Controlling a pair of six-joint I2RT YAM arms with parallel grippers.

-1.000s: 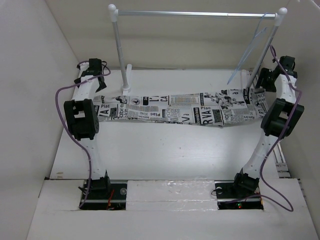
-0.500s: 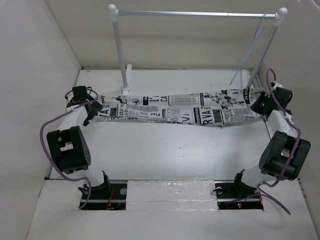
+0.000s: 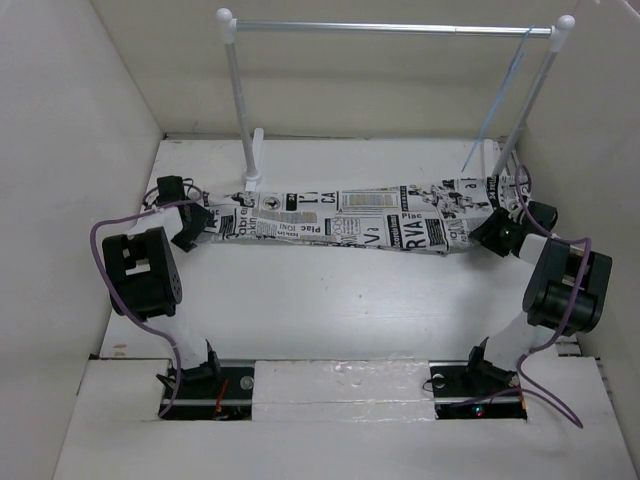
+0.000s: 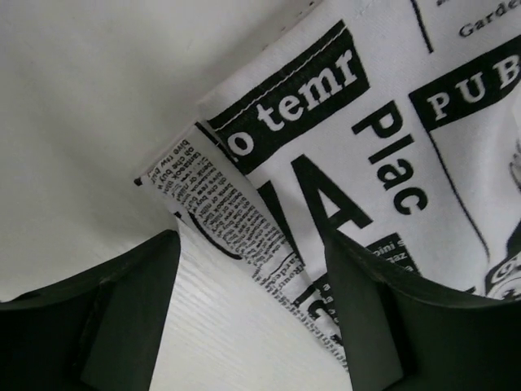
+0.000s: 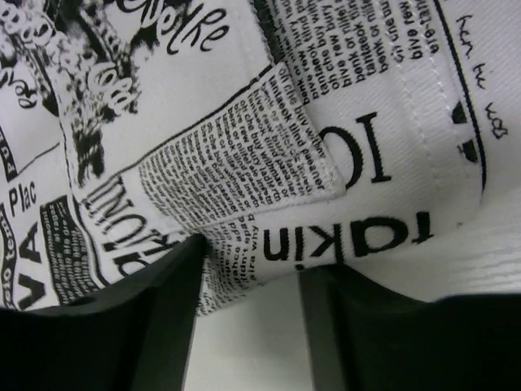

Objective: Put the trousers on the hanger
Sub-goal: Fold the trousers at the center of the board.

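Left end effector, open about two-thirds wide. Its fingers straddle a folded corner of the trousers without pinching it. Right end effector, also open, has its fingers set either side of a hem at the opposite end, and nothing is gripped. The trousers lie flat on the white counter as one long strip stretched between the two arms. The pale wire hanger hangs from the silver rail at the far right, apart from the cloth. The step in hand looks like taking hold of both ends. Next, both end effectors would need to close on the cloth, then lift it together toward the hanger.
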